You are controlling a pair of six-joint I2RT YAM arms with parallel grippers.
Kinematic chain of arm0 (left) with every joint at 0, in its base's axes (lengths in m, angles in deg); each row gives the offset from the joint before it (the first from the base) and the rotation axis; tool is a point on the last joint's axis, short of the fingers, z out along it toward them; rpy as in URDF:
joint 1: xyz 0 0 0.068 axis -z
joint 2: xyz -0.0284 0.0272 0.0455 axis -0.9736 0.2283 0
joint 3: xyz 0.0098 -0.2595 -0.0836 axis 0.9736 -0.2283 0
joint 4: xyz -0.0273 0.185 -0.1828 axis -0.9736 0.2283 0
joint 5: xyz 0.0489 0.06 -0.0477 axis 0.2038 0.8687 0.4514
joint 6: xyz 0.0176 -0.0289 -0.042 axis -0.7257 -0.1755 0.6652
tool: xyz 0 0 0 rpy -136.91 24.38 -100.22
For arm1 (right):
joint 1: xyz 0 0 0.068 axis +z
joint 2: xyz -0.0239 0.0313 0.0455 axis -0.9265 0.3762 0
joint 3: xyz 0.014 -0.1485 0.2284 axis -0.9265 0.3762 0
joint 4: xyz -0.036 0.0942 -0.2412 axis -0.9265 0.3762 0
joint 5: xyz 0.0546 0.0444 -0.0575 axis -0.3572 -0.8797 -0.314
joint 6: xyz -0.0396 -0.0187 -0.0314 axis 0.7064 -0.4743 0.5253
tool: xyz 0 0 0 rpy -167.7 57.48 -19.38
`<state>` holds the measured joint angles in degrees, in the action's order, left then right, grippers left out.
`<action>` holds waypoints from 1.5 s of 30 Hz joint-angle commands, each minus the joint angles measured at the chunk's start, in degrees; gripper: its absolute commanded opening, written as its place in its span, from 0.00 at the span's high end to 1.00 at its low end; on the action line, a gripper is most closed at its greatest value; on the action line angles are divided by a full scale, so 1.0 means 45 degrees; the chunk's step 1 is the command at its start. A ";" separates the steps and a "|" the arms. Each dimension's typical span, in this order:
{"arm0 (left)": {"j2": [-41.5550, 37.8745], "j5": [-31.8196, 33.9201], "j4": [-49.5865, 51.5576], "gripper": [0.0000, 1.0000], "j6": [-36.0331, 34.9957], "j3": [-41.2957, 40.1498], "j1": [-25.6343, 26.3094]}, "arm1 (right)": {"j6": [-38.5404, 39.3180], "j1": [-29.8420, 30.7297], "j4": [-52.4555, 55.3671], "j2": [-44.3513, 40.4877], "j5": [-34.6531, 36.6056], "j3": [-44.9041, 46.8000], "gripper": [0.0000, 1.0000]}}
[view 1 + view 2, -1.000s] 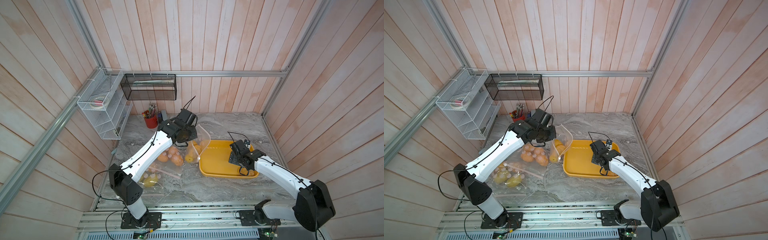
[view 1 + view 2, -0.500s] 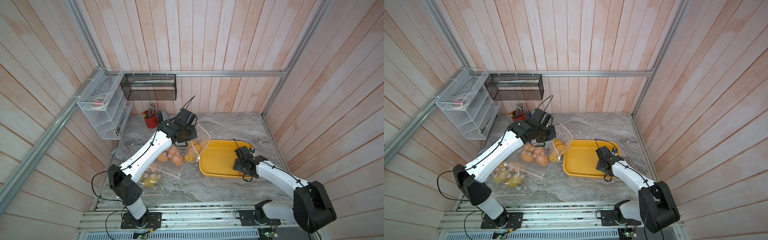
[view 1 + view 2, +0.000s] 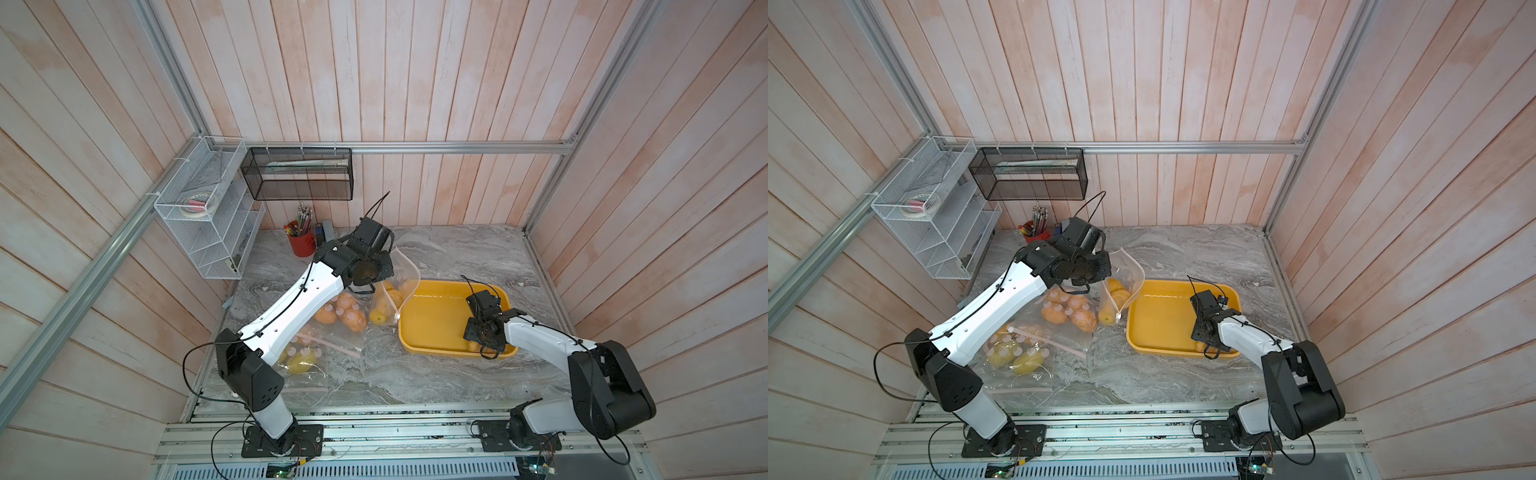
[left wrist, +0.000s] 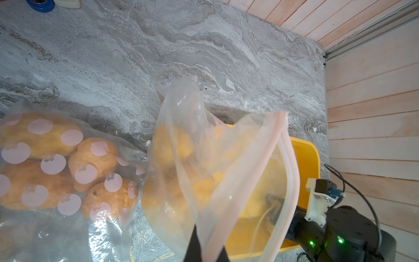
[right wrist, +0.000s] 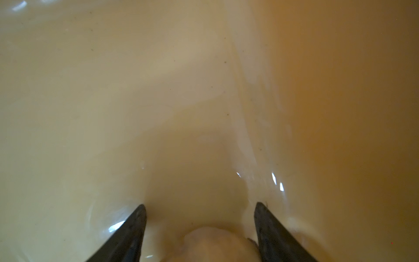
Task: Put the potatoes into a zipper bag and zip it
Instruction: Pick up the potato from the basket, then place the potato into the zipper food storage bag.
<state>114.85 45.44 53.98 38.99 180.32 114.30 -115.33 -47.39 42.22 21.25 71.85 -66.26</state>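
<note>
One loose potato [image 5: 217,245] in tray [image 3: 432,316], at its 5 o'clock corner. Right gripper [image 5: 199,204] straddles it, jaws apart, no grip yet. Other potatoes [image 4: 172,143] inside bag [image 4: 238,158], at tray's 9 o'clock. Left gripper [image 4: 207,247] pinched closed on bag rim, mouth held up. Dotted bag [image 3: 345,316], also filled, at 9 o'clock of that.

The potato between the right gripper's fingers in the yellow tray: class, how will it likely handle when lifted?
Rounded and lumpy, the potato may roll or twist in the right gripper. It looks firm, unlikely to squash. The glossy tray could let it slide.
</note>
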 commanded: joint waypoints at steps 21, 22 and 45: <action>-0.0522 -0.0259 -0.0623 1.00 -0.0248 -0.0284 -0.0072 | 0.0243 0.0043 -0.0203 -0.4125 -0.3539 -0.0833 0.47; -0.0518 -0.0324 -0.0647 1.00 -0.0250 -0.0288 -0.0071 | 0.0244 0.0052 -0.0243 -0.4232 -0.3690 -0.0897 0.47; -0.0526 -0.0370 -0.0742 1.00 -0.0304 -0.0356 -0.0071 | 0.0613 0.3133 -0.3152 -0.2620 -0.5633 -0.6298 0.60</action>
<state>114.22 43.54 51.99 38.53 179.51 114.30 -114.04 -34.56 31.29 5.66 47.94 -92.07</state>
